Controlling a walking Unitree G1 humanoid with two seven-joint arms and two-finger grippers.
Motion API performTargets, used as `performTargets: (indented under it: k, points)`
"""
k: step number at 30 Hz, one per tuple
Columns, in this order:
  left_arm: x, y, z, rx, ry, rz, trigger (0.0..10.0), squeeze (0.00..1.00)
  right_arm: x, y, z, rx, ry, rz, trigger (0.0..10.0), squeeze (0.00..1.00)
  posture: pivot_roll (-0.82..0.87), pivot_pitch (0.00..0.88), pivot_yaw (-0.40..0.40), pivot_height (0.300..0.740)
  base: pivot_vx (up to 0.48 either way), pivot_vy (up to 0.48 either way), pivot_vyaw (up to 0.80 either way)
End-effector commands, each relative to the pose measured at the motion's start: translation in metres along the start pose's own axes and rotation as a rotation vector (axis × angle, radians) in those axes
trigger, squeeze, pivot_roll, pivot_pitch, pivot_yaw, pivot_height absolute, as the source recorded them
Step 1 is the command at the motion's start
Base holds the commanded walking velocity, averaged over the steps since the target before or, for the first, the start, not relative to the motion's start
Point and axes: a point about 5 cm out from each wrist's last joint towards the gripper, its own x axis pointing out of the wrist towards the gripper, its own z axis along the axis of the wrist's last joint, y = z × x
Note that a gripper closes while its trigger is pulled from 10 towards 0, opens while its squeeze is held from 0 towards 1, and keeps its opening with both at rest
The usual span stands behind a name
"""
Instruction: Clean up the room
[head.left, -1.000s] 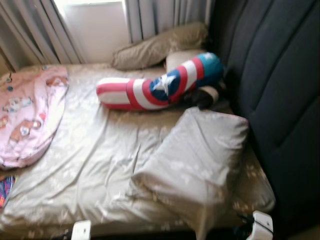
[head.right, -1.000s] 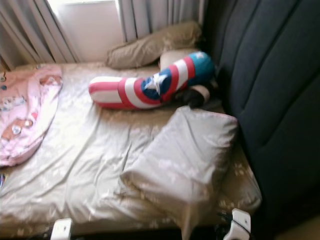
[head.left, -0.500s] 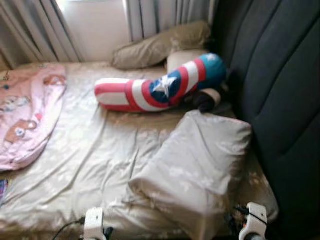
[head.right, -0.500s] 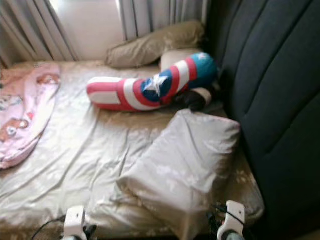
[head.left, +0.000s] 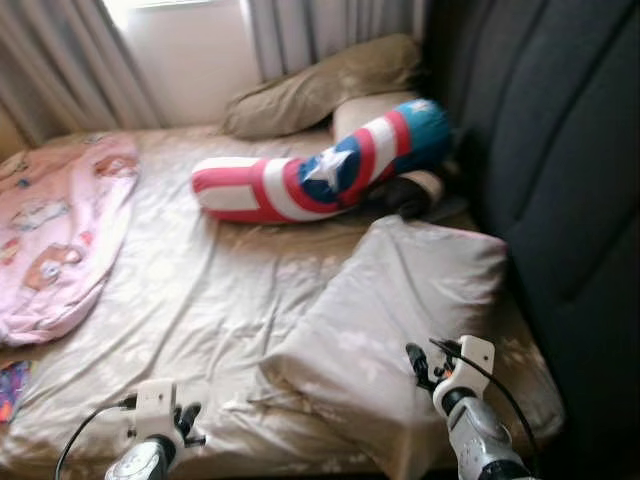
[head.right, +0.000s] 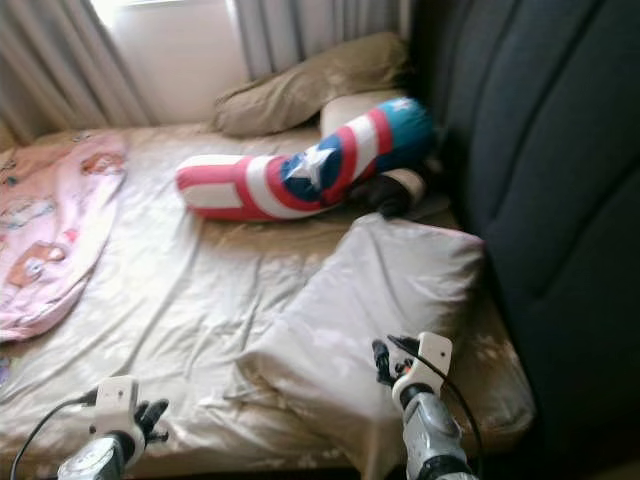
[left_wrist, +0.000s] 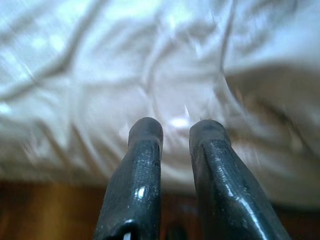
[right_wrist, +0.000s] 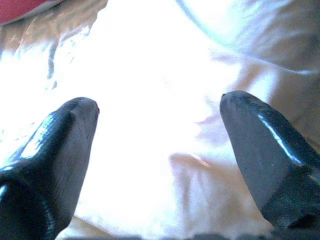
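Task status, judged from present layout: barely begun. Nothing gripped, nothing yet squared away.

Landmark for all positions: the bed (head.left: 200, 300), covered by a creased beige sheet.

- Grey pillow (head.left: 400, 310): lying askew on the bed, by the bed's near edge, close to the dark headboard panel (head.left: 560, 160). Not yet straightened.
- Striped star bolster (head.left: 320, 175): lying across the middle of the bed, one end resting against a cream cushion (head.left: 365, 108).
- Olive pillow (head.left: 320, 85): at the far edge of the bed, below the curtains (head.left: 320, 30).
- Pink blanket (head.left: 55, 240): bunched at the bed's left side, unfolded.
- Small dark item (head.left: 405, 200): tucked between bolster and grey pillow; identity not determinable.

End effector states:
- Right end effector (right_wrist: 160, 120): fingers spread wide, empty, poised over the near part of the grey pillow; contact not confirmed.
- Left end effector (left_wrist: 175, 132): fingers nearly pressed together with a narrow gap, holding nothing, hovering at the bed's near edge above the sheet.

Remaining work, as estimated: seat the grey pillow, place the bolster, fold or remove the blanket, smooth the sheet. Likely first step: grasping the grey pillow with the right end effector.
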Motion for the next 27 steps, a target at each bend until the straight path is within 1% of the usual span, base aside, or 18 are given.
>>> performTargets:
  k: [1,2,3,4,5,6,7,8,9,10,14,17,18,19,23,24,25,27]
  points:
    - [0.010,-0.015,0.039,0.037,-0.174,-0.024,10.0,0.00,-0.003,0.000,-0.009,0.000,0.034,-0.004,10.0,1.00,0.08,0.085,0.093,0.740,0.000,0.000,0.00]
    - [0.010,-0.015,0.039,0.037,-0.174,-0.024,10.0,0.00,-0.003,0.000,-0.009,0.000,0.034,-0.004,10.0,1.00,0.08,0.085,0.093,0.740,0.000,0.000,0.00]
    - [0.011,-0.021,0.055,0.046,-0.254,-0.042,10.0,0.00,-0.002,0.001,-0.008,-0.009,0.038,-0.004,10.0,0.88,0.09,0.099,0.098,0.740,0.000,0.000,0.00]
    - [0.011,-0.021,0.055,0.046,-0.254,-0.042,10.0,0.00,-0.002,0.001,-0.008,-0.009,0.038,-0.004,10.0,0.88,0.09,0.099,0.098,0.740,0.000,0.000,0.00]
    - [0.011,-0.026,0.064,0.054,-0.302,-0.060,10.0,0.00,-0.002,-0.001,-0.008,-0.026,0.047,-0.018,10.0,0.00,0.09,0.100,0.099,0.740,0.000,0.000,0.00]
    - [0.011,-0.026,0.064,0.054,-0.302,-0.060,10.0,0.00,-0.002,-0.001,-0.008,-0.026,0.047,-0.018,10.0,0.00,0.09,0.100,0.099,0.740,0.000,0.000,0.00]
    - [0.009,-0.030,0.074,0.060,-0.345,-0.079,10.0,0.00,-0.002,-0.003,-0.007,-0.031,0.047,-0.037,10.0,0.00,0.10,0.118,0.103,0.740,0.000,0.000,0.00]
    - [0.009,-0.030,0.074,0.060,-0.345,-0.079,10.0,0.00,-0.002,-0.003,-0.007,-0.031,0.047,-0.037,10.0,0.00,0.10,0.118,0.103,0.740,0.000,0.000,0.00]
    - [0.006,-0.035,0.086,0.061,-0.405,-0.100,10.0,0.00,-0.002,-0.006,-0.006,-0.028,0.046,-0.062,10.0,0.00,0.11,0.121,0.105,0.740,0.000,0.000,0.00]
    - [0.006,-0.035,0.086,0.061,-0.405,-0.100,10.0,0.00,-0.002,-0.006,-0.006,-0.028,0.046,-0.062,10.0,0.00,0.11,0.121,0.105,0.740,0.000,0.000,0.00]
    - [-0.001,-0.043,0.106,0.063,-0.490,-0.152,10.0,0.00,0.000,-0.008,-0.001,-0.038,0.042,-0.082,10.0,0.00,0.14,0.172,0.116,0.740,0.000,0.000,0.00]
    - [-0.008,-0.045,0.113,0.061,-0.519,-0.171,10.0,0.00,0.000,-0.013,0.002,-0.053,0.044,-0.142,10.0,0.00,0.15,0.202,0.119,0.740,0.000,0.000,0.00]
    - [-0.011,-0.045,0.115,0.061,-0.525,-0.172,10.0,0.00,0.000,-0.013,0.002,-0.039,0.040,-0.148,10.0,0.00,0.16,0.226,0.126,0.740,0.000,0.000,0.00]
    - [-0.013,-0.045,0.117,0.063,-0.531,-0.172,10.0,0.00,0.000,-0.013,0.001,-0.022,0.044,-0.148,10.0,0.00,0.17,0.236,0.130,0.740,0.000,0.000,0.00]
    - [-0.018,-0.045,0.122,0.062,-0.546,-0.174,10.0,0.00,-0.001,-0.012,-0.003,-0.021,0.062,-0.139,10.0,0.00,0.19,0.260,0.137,0.740,0.000,0.000,0.00]
    - [-0.020,-0.044,0.124,0.060,-0.552,-0.176,10.0,0.00,-0.001,-0.013,-0.004,-0.018,0.067,-0.142,10.0,0.00,0.19,0.272,0.140,0.740,0.000,0.000,0.00]
    - [-0.027,-0.043,0.128,0.058,-0.560,-0.181,10.0,0.00,-0.003,-0.014,-0.007,-0.006,0.071,-0.153,10.0,0.00,0.20,0.284,0.144,0.740,0.000,0.000,0.00]
    - [-0.030,-0.043,0.130,0.058,-0.565,-0.184,10.0,0.00,-0.003,-0.014,-0.009,0.001,0.077,-0.153,10.0,0.00,0.20,0.295,0.147,0.740,0.000,0.000,0.00]
